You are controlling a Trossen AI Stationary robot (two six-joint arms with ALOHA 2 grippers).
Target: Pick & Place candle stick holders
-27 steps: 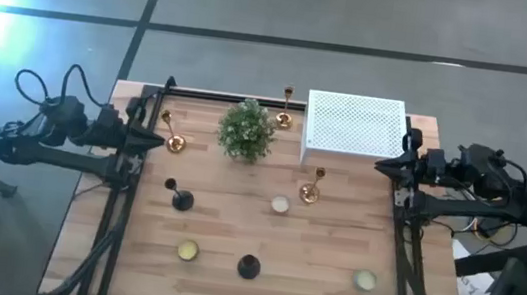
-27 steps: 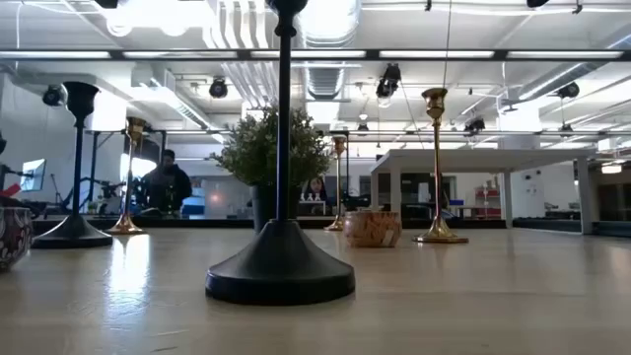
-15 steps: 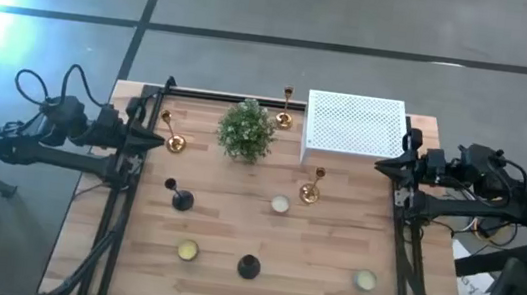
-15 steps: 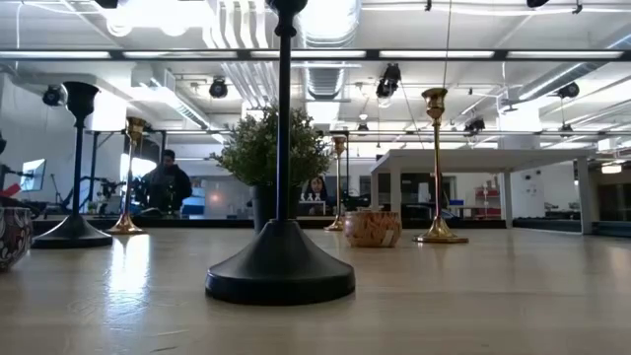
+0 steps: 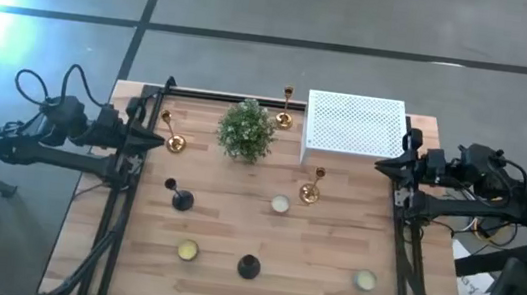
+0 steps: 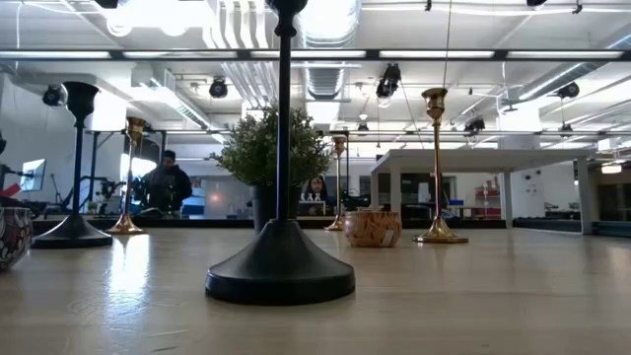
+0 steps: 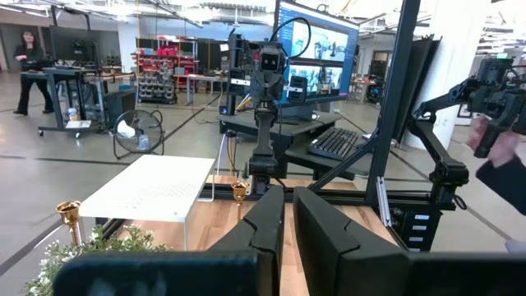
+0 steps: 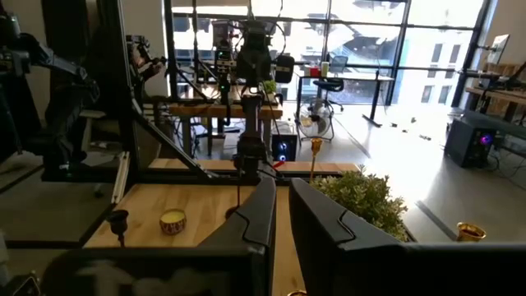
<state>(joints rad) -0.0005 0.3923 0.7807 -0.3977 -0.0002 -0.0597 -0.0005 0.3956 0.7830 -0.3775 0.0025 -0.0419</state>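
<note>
nothing has moved in the last second, so the job has not begun. the left gripper (image 5: 155,141) waits at the left edge of the surface (image 5: 332,247), fingers together, holding nothing. the candle stick holders (image 5: 311,189) stand spread around the plant (image 5: 246,130). the right gripper (image 5: 382,165) waits at the right edge, fingers together too.

My two arms are dark, nearly black, built from blocky jointed segments. Loose black cables loop off the back of the left arm (image 5: 54,127), and a similar tangle trails behind the right arm (image 5: 472,173). Each ends in a pair of flat, tapered dark fingers (image 7: 271,226), matte and smooth-edged, like those on the right (image 8: 263,210).
</note>
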